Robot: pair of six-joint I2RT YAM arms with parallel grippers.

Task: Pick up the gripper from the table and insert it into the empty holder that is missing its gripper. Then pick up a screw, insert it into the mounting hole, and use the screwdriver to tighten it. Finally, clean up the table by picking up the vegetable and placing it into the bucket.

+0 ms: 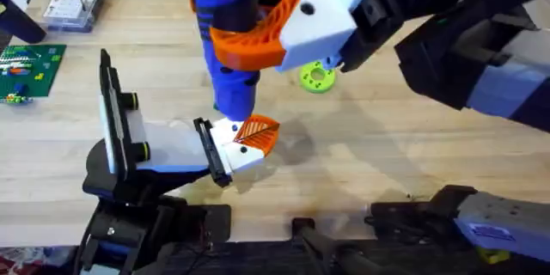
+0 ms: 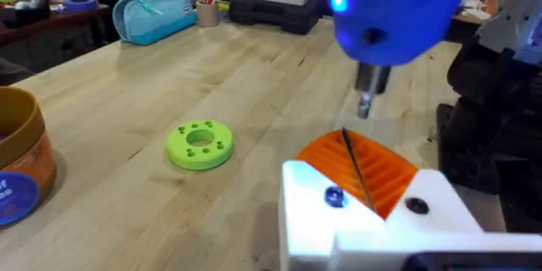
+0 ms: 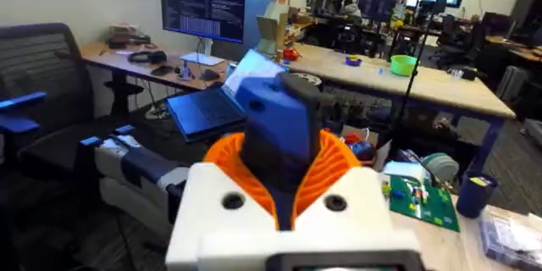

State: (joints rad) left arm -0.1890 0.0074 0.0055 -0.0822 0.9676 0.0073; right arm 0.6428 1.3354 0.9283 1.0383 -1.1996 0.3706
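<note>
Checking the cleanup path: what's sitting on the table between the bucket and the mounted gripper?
In the left wrist view, the lime-green disc lies between the bucket and the gripper.

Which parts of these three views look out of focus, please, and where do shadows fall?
Overhead: the right gripper holding the screwdriver looms large and soft; its shadow falls on the table. Left wrist: the screwdriver body is blurred, the lime-green disc sharp. Right wrist: the near fingers are soft.

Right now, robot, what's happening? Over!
Right tool shut on screwdriver, tip just above the gripper. Gripper seated in holder. Bucket waiting at the side. Nothing in the way.
</note>
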